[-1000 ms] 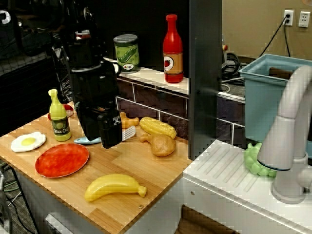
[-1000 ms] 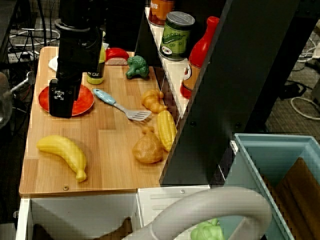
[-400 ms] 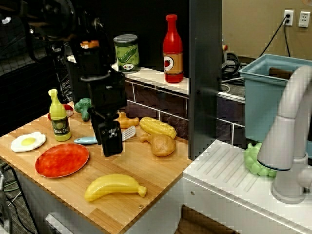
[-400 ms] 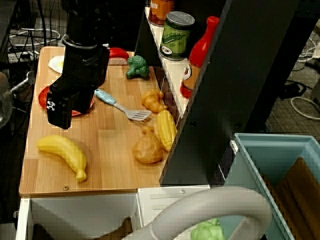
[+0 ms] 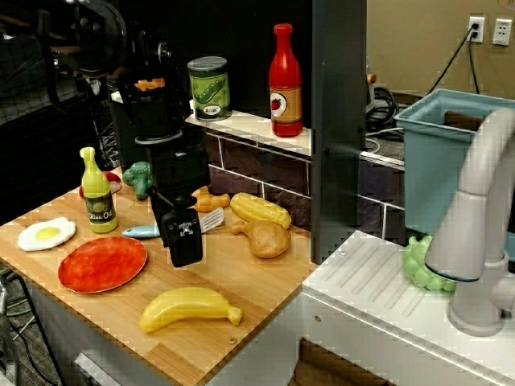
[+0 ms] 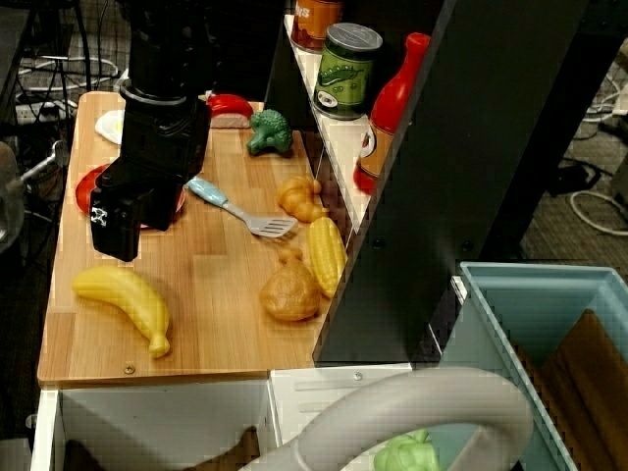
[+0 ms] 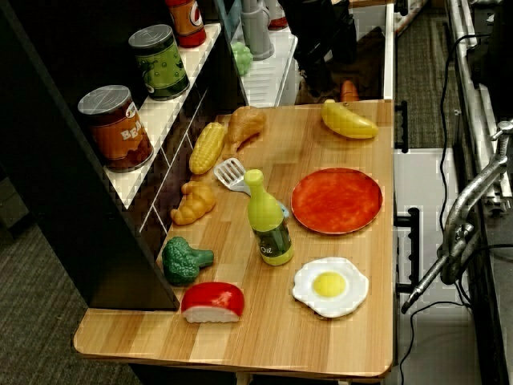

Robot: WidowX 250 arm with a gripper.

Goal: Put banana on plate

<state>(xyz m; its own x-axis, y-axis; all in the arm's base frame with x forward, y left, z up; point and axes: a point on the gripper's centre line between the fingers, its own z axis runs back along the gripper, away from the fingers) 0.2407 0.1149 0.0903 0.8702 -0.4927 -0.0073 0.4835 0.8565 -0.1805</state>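
The banana, glossy yellow, curved, with a brownish stem tip, lies on the wooden tabletop just beside the red-orange plate. The gripper hangs above the tabletop between them; I cannot tell how its jaws stand.

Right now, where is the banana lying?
In the front view, the banana lies at the near edge of the wooden counter, just right of the red plate and not on it, below the claw.
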